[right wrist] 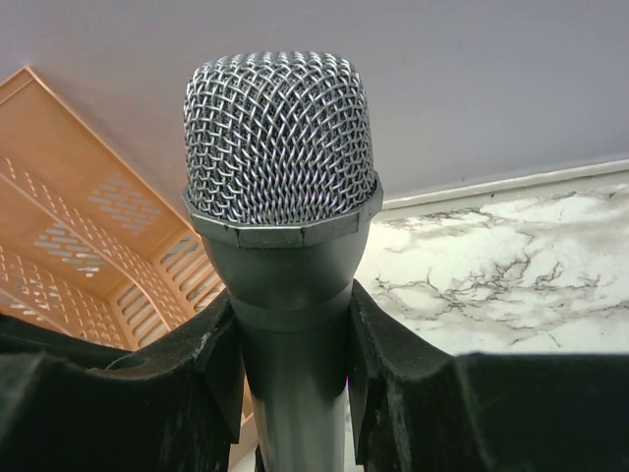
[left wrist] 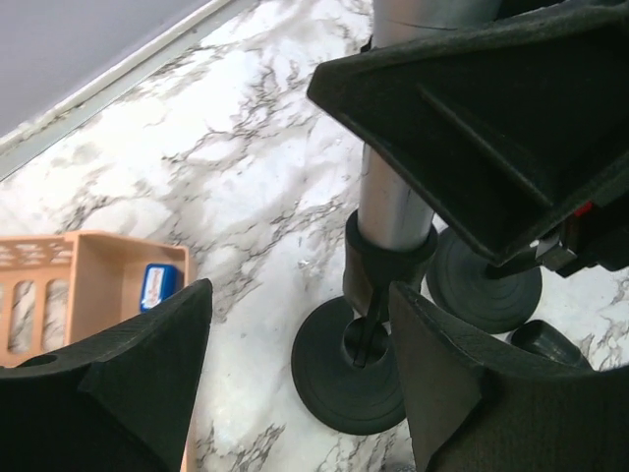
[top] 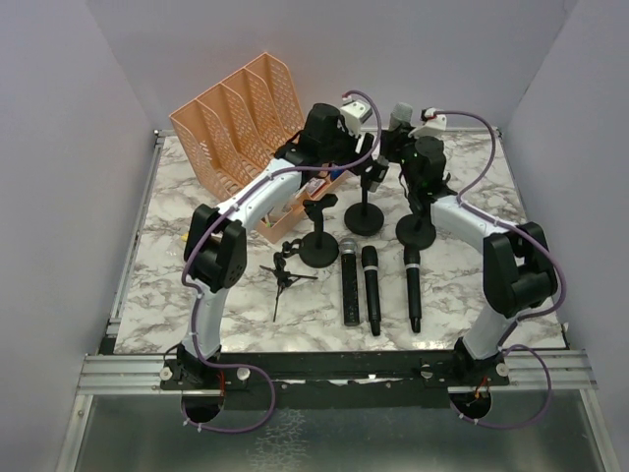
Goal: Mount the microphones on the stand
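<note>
Nearest the overhead camera, both arms rose from the near edge of the marble table [top: 447,295]. At far left stood the orange file rack [top: 236,118]. Round-based stands [top: 317,246] clustered mid-table. One stand [left wrist: 349,379] carried a clip [left wrist: 388,256], with the silver-grey microphone [right wrist: 280,138] upright in it.

The right gripper [right wrist: 290,339] was clamped on that microphone just below its mesh head. The left gripper [left wrist: 300,300] hung beside the stand with its fingers apart, holding nothing. Three other microphones [top: 371,288] lay side by side nearer the arms.

Seating it well would probably mean pressing the body straight down through the clip while the base stayed steady. The left wrist view showed the body inside the clip. The right wrist view showed the grip.
</note>
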`<state>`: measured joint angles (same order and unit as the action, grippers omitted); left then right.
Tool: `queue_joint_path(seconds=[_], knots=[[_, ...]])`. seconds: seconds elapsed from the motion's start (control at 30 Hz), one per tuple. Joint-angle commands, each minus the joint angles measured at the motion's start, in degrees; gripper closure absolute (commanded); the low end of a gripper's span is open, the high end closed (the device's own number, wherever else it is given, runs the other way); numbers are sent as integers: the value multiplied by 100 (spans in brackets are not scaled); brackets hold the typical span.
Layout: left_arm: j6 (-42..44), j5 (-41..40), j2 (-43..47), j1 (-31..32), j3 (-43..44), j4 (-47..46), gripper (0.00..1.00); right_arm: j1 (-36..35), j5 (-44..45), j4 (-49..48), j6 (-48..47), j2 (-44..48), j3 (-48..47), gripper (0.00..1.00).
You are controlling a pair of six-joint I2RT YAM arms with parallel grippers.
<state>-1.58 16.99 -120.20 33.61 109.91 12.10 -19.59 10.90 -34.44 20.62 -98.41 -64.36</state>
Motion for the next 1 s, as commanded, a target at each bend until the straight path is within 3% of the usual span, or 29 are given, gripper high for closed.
queue_joint_path(seconds=[0.0, 0.23, 0.97], knots=[[-222, -521, 520, -87, 249, 354, 27, -106, 214, 420, 142, -416, -304, 99], [-360, -1115, 892, -161, 127, 636, 25, -84, 833, -40, -121, -669, -613, 99], [-223, -1180, 1392, -179, -381, 727, 17, -32, 1217, -1406, -266, -1042, -920, 99]])
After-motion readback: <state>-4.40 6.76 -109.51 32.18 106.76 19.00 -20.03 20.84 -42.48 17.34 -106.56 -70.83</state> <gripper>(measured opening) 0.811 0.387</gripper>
